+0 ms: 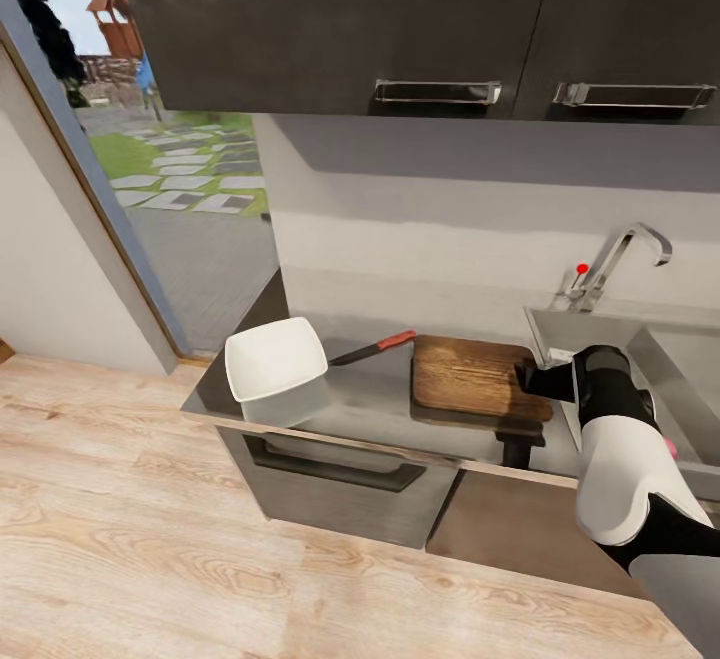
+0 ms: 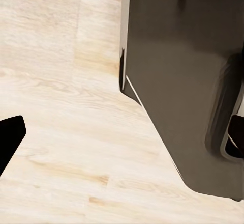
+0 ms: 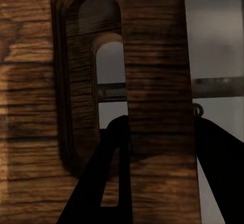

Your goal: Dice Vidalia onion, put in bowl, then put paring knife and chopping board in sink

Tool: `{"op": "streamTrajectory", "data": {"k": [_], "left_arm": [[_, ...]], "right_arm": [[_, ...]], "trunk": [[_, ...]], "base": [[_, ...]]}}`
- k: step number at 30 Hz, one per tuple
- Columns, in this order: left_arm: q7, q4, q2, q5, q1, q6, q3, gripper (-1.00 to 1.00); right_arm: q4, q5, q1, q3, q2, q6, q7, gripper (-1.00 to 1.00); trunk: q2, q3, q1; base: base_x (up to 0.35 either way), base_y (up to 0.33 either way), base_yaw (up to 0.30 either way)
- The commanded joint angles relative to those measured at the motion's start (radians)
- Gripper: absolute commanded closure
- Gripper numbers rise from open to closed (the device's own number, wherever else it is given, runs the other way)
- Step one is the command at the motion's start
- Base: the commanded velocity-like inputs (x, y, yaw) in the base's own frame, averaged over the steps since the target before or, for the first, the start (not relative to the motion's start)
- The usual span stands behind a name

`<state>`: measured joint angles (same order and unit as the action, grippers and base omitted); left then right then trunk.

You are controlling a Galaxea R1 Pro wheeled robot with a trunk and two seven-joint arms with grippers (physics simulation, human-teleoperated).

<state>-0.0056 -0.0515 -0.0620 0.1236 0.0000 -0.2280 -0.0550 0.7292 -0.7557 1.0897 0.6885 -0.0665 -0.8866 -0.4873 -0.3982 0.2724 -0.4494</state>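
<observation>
Chopping board (image 1: 470,376): grained brown wood, matt. Bowl (image 1: 275,359): glossy white. Countertop (image 1: 370,404): brushed grey steel, reflective. Tap (image 1: 620,261): polished chrome. Floor (image 1: 150,539): pale wood planks.

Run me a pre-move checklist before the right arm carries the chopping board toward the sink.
1. Right gripper at the chopping board's handle-slot end: ok; the right wrist view shows a finger on each side of the edge strip.
2. Grip fully closed on the board: cannot tell.
3. Board lifted off the countertop: ok; it casts a shadow beneath.
4. Paring knife off the board: ok, lying between the board and the bowl.
5. Sink free to receive the board: cannot tell, arm hides the basin.
6. Onion diced into the bowl: no, the bowl is empty.
</observation>
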Motion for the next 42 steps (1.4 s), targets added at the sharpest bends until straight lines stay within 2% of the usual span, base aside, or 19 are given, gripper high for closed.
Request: {"op": "streamTrajectory", "data": {"k": [1, 15, 42], "left_arm": [[-0.001, -0.001, 0.000, 0.010, 0.000, -0.002, -0.006, -1.00], [-0.001, -0.001, -0.004, 0.010, 0.000, -0.002, -0.006, -1.00], [-0.001, -0.001, -0.004, 0.010, 0.000, -0.002, -0.007, -1.00]], "right_arm": [[0.001, -0.010, 0.001, 0.003, 0.001, -0.002, -0.010, 1.00], [0.000, -0.012, 0.001, 0.003, 0.002, -0.002, -0.008, 1.00], [-0.033, -0.013, 0.001, 0.003, 0.004, -0.002, -0.006, 1.00]], "trunk": [[-0.002, 0.002, -0.001], [-0.002, 0.002, -0.001], [-0.002, 0.005, -0.001]], "base": [[0.000, 0.000, 0.000], [0.074, 0.000, 0.000], [0.002, 0.000, 0.000]]}}
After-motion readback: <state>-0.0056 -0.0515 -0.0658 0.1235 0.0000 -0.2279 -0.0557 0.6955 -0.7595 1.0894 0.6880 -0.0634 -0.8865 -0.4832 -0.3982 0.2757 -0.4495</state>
